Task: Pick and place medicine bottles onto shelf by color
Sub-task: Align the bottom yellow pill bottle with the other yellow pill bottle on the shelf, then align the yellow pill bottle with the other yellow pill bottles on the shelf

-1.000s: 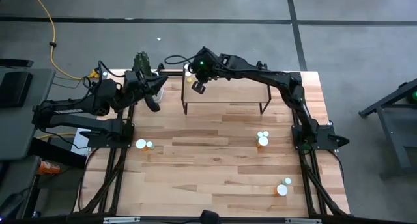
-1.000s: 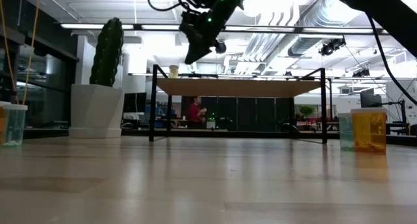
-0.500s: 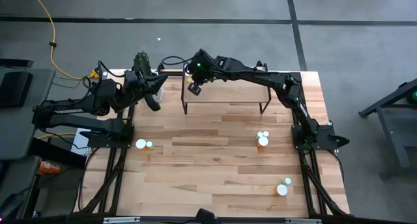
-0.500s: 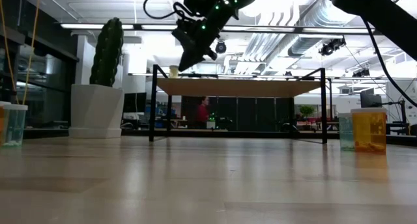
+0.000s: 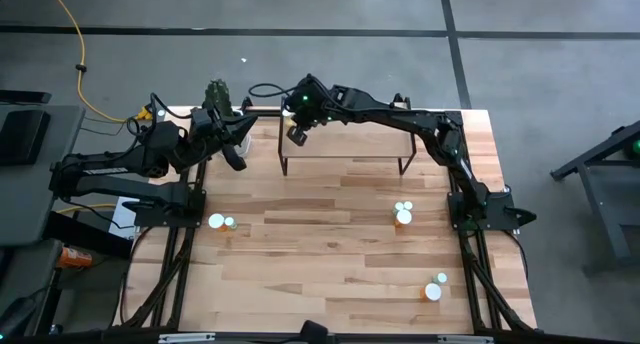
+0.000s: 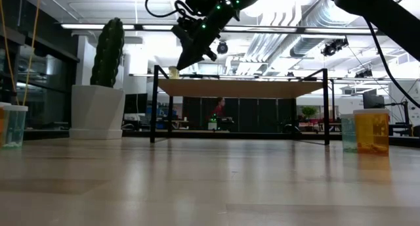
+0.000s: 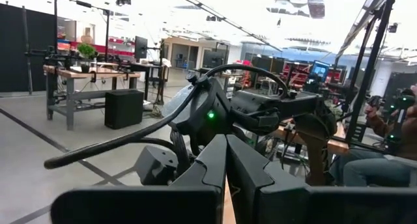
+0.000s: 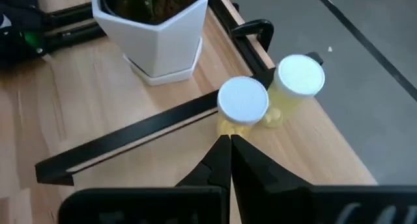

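Two yellowish medicine bottles with white caps (image 8: pixel 242 101) (image 8: pixel 300 77) stand upright on their bases at the far left corner of the shelf (image 5: pixel 350 149). My right gripper (image 8: pixel 229 139) is shut. It slants down over that corner, its tips at the foot of the nearer bottle (image 6: pixel 174 71). My left gripper (image 7: pixel 226 160) is shut on nothing and held up above the table's far left part (image 5: pixel 236 160). More bottles stand on the table at the left (image 5: pixel 216 221), right of the middle (image 5: pixel 403 214) and near right (image 5: pixel 433 290). My right gripper's shut fingertips (image 8: pixel 221 142) come slanting down from the table's far right side to the foot of the nearer yellowish bottle (image 8: pixel 228 125). I cannot tell whether they touch it. The bottle stands upright on the shelf.
A cactus in a white pot (image 8: pixel 153 35) stands on the table just left of the shelf (image 5: pixel 217 92). The shelf's black legs (image 6: pixel 155 104) (image 6: pixel 326 106) reach the table. In the low view an orange bottle (image 6: pixel 371 131) and a pale one (image 6: pixel 13 124) stand close by.
My right gripper has gone a little toward the table's left edge and down, tipping more steeply, to the yellowish bottles at the shelf's far left corner. The bottles have kept their places.
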Controlling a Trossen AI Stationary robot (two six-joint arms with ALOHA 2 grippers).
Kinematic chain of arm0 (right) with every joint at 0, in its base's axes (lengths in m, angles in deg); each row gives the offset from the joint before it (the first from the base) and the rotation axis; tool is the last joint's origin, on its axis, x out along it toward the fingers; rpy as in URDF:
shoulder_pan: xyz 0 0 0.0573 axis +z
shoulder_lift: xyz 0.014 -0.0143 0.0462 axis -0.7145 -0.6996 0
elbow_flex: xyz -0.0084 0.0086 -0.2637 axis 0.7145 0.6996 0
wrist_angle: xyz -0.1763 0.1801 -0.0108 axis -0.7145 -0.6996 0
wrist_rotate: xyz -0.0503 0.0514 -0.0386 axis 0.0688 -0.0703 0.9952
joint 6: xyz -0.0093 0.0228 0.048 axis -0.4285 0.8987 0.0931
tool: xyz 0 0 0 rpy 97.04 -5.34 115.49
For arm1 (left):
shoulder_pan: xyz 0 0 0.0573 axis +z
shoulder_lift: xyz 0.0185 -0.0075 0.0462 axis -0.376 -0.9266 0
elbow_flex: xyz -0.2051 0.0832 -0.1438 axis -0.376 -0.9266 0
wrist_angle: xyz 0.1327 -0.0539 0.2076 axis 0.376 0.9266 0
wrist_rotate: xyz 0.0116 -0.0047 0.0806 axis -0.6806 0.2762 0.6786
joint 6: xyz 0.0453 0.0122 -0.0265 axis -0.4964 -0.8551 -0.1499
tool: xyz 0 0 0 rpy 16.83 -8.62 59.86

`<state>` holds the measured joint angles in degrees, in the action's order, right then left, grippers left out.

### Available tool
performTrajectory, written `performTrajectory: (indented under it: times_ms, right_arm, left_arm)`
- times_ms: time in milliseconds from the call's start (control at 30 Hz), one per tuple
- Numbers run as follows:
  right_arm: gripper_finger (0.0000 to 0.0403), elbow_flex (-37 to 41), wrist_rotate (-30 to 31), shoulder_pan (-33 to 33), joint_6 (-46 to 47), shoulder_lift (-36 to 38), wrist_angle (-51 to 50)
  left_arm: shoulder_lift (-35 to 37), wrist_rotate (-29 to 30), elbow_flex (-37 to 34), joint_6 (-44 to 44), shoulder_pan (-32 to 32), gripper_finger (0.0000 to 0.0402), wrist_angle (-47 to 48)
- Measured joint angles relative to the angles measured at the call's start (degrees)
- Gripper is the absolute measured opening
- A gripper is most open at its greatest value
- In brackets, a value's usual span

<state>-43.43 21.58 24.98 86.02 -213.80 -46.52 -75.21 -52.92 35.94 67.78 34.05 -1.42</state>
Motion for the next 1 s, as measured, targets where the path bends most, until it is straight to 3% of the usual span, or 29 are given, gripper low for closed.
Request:
performTrajectory:
  times_ms: [200,467,833,900,1000]
  right_arm:
    - [0.0,0.0,0.0,-0.02,-3.04,0.55,-7.13]
    - [0.0,0.0,-2.21,0.59,-8.33,6.55,-22.93]
    - [0.0,0.04,-5.05,3.5,-8.78,17.32,-25.74]
    - [0.0,2.94,-4.95,4.04,-8.48,20.0,-23.89]
    - [0.0,16.09,-4.95,4.6,-5.94,27.39,-16.46]
  left_arm:
    - [0.0,-0.02,0.0,0.0,0.0,0.0,0.02]
    - [0.0,-0.04,0.0,0.01,0.0,0.0,0.2]
    - [0.0,-1.09,0.0,0.0,-0.02,0.0,0.44]
    - [-0.02,-1.35,0.0,0.0,-0.02,0.0,0.46]
    - [0.0,-3.65,0.0,0.0,0.0,0.0,0.44]
